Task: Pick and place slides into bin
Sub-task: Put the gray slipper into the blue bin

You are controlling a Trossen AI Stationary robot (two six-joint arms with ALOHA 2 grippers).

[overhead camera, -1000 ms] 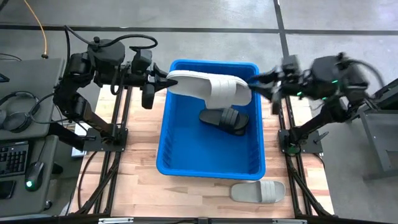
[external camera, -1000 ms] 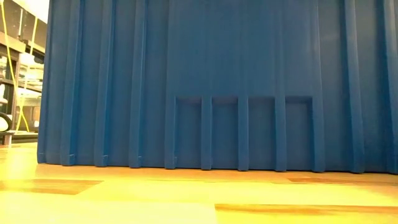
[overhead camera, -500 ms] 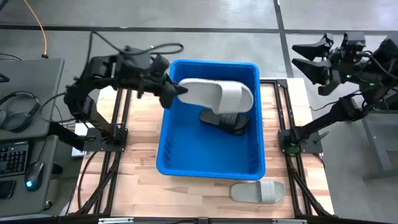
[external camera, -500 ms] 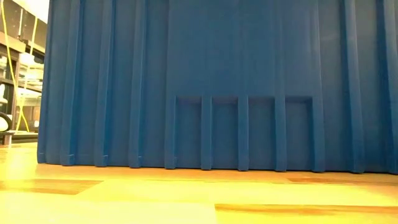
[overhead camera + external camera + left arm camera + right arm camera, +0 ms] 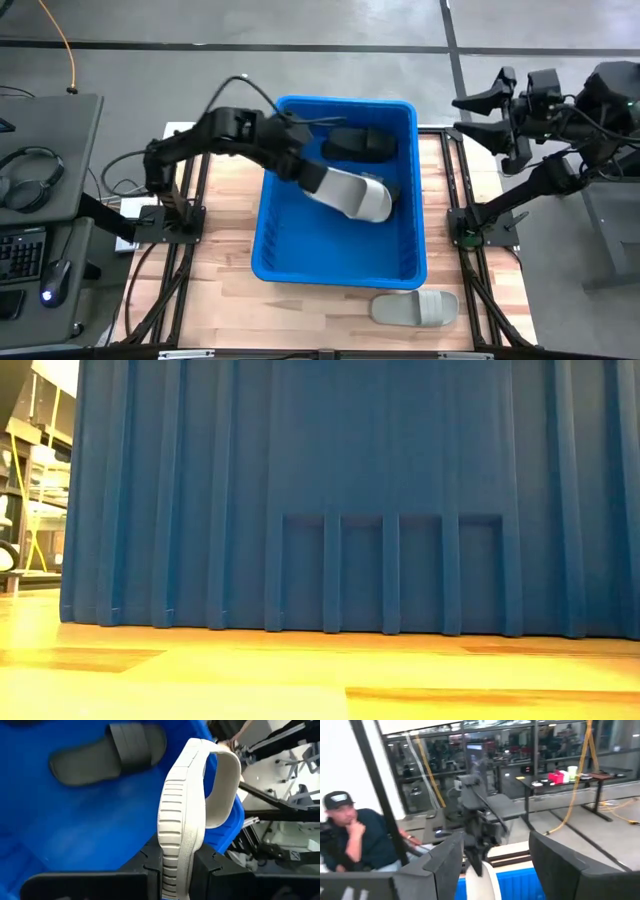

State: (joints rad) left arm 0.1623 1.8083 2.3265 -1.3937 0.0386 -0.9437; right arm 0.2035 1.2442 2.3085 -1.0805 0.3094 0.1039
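Inside the bin (image 5: pixel 268 262), a light grey slide (image 5: pixel 350 193) was held edge-on by the left end effector (image 5: pixel 312 180), clenched on its sole. Nearby, a black slide (image 5: pixel 358 142) lay against the bin's far wall. Another grey slide (image 5: pixel 415 307) lay on the surface outside. The right end effector (image 5: pixel 475 115) was raised aside, fingers spread, empty.

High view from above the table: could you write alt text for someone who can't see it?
The left gripper holds a light grey slide inside a blue bin on a wooden table, near a black slide. The right gripper hangs open off to the side, and another grey slide lies outside the bin.
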